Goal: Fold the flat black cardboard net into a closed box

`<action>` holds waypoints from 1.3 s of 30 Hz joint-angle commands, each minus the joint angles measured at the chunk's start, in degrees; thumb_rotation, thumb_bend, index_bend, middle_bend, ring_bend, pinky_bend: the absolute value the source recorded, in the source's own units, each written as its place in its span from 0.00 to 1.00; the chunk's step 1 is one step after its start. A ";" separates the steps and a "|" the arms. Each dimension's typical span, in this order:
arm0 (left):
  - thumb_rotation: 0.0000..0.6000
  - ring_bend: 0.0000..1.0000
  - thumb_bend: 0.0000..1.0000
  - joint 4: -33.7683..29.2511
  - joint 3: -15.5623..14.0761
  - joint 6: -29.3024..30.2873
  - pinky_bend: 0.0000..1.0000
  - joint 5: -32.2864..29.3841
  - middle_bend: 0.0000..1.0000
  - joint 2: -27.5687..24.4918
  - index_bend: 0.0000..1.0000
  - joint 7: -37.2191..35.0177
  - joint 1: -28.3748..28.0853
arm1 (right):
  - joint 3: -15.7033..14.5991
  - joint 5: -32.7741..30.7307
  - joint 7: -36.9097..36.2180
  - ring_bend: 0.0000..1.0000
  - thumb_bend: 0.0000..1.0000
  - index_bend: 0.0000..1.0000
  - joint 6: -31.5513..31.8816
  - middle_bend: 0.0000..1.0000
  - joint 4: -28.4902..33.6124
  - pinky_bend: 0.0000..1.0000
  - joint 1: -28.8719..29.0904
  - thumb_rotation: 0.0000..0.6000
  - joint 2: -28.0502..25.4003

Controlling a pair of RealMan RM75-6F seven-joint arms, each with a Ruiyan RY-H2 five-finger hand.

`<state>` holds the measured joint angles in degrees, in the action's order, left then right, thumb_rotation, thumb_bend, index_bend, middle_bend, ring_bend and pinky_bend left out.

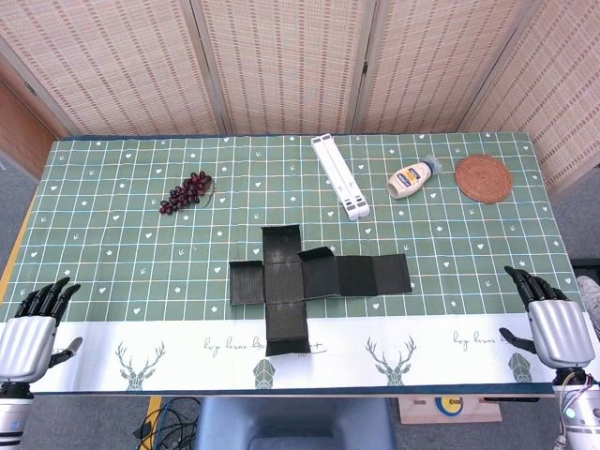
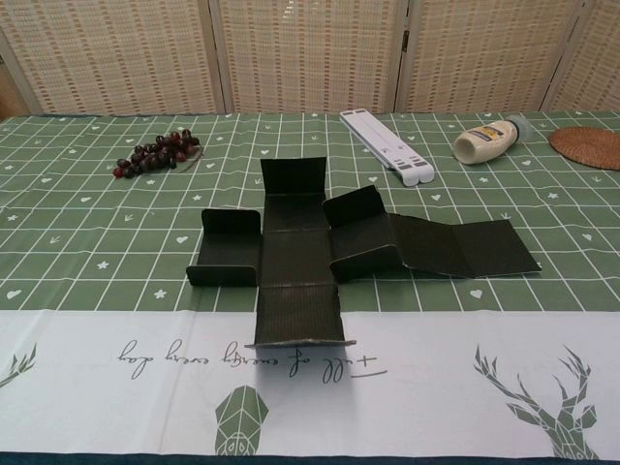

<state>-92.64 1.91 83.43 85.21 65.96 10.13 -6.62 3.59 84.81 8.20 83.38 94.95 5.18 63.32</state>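
Seeing our left hand (image 1: 33, 330) and right hand (image 1: 553, 323), fingers spread, at counter (image 1: 112, 244) near edge; matte black cardboard net (image 1: 300, 278) flat, cross-shaped, centre.

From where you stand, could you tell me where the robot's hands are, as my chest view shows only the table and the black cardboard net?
Observer: Both are in the head view. The left hand is at the near left corner of the table, far from the black cardboard net.
Operator: Thank you. And the right one?
Observer: The right hand is at the near right corner, also apart from the net.
Operator: Is either holding anything?
Observer: No, both hold nothing, with their fingers apart.
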 commanded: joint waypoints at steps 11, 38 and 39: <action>1.00 0.12 0.18 0.10 0.02 0.17 0.15 1.21 0.11 0.18 0.14 -0.69 -0.46 | 2.44 -1.08 3.02 0.59 0.05 0.07 -7.50 0.15 4.32 0.77 6.07 1.00 -0.78; 1.00 0.12 0.18 2.92 -0.73 -0.72 0.15 1.76 0.11 1.11 0.14 -3.44 -0.68 | 7.01 -47.57 26.87 0.72 0.08 0.00 -36.75 0.00 4.45 0.94 39.41 1.00 14.62; 1.00 0.12 0.18 3.13 -0.79 -0.82 0.15 1.83 0.11 1.19 0.14 -3.61 -0.73 | 6.83 -49.66 27.50 0.72 0.08 0.00 -36.84 0.00 3.50 0.94 40.71 1.00 15.48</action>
<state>-89.59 1.15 82.67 87.00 67.10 6.59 -7.31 10.78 39.95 33.16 47.41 100.90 42.21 76.11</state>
